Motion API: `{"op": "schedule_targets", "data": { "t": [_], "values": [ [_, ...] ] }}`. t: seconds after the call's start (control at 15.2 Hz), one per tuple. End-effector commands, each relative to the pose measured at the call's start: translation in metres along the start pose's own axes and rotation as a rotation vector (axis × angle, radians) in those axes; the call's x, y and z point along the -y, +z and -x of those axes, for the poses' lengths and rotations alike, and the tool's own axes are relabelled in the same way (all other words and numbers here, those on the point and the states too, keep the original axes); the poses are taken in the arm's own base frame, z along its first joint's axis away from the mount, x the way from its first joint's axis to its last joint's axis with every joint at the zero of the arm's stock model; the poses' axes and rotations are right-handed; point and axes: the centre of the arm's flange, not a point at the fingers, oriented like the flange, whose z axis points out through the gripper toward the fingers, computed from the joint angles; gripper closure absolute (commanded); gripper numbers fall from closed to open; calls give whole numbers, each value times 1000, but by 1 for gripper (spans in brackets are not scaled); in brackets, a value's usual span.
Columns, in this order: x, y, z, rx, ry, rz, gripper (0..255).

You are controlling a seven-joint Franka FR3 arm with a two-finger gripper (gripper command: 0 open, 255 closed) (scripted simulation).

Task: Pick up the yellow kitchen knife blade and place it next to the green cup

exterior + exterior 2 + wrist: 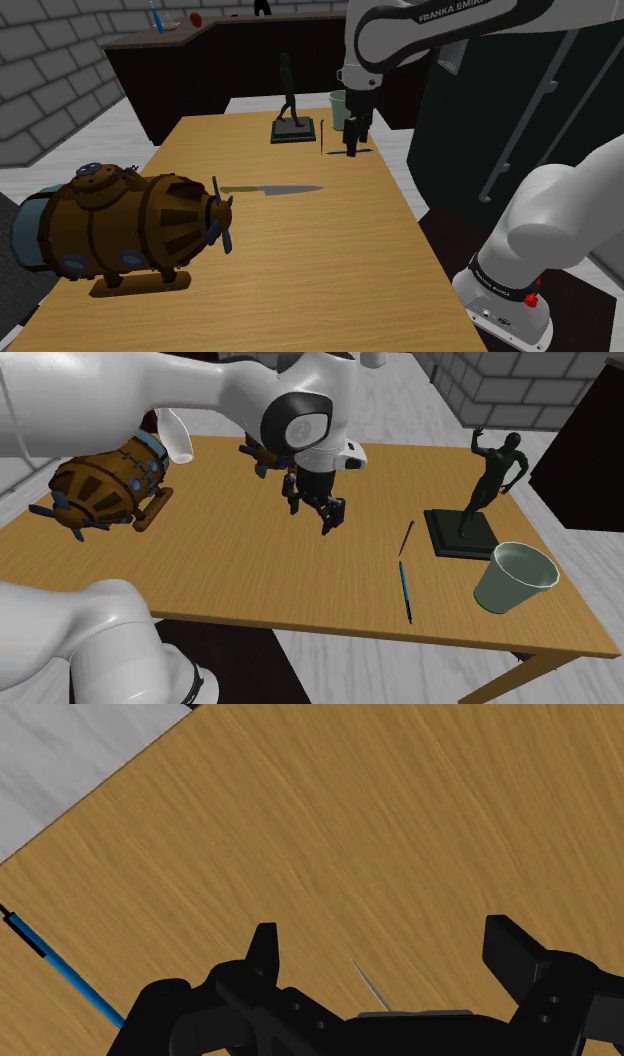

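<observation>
The kitchen knife (270, 189) lies flat on the wooden table (300, 270), with a yellowish handle toward the shoulder view's left and a grey blade pointing right. The pale green cup (339, 108) (514, 576) stands upright at the table's far end. My black gripper (352, 147) (312, 514) (390, 954) hangs open and empty above the table, between knife and cup and well beyond the blade's tip. In the wrist view, bare wood shows between the fingers (264, 949), plus a thin grey sliver (368, 984) that I cannot identify.
A dark figurine on a black base (292, 125) (462, 530) stands beside the cup. A blue pen (404, 590) (60, 969) and a thin dark pen (407, 537) lie near it. A big brown barrel-shaped submarine model (120, 225) (100, 487) sits at the knife's handle end.
</observation>
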Motion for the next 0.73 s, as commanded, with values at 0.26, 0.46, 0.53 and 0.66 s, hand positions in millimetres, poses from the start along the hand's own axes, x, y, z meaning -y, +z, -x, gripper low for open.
{"op": "schedule_targets", "data": {
  "t": [0.26,0.46,0.53,0.66],
  "values": [
    [15,34,-72,-13,-161,27,0],
    [28,51,-105,-19,-240,40,0],
    [33,56,-116,-21,-267,45,0],
    [43,67,-137,-25,-320,54,0]
  ]
}}
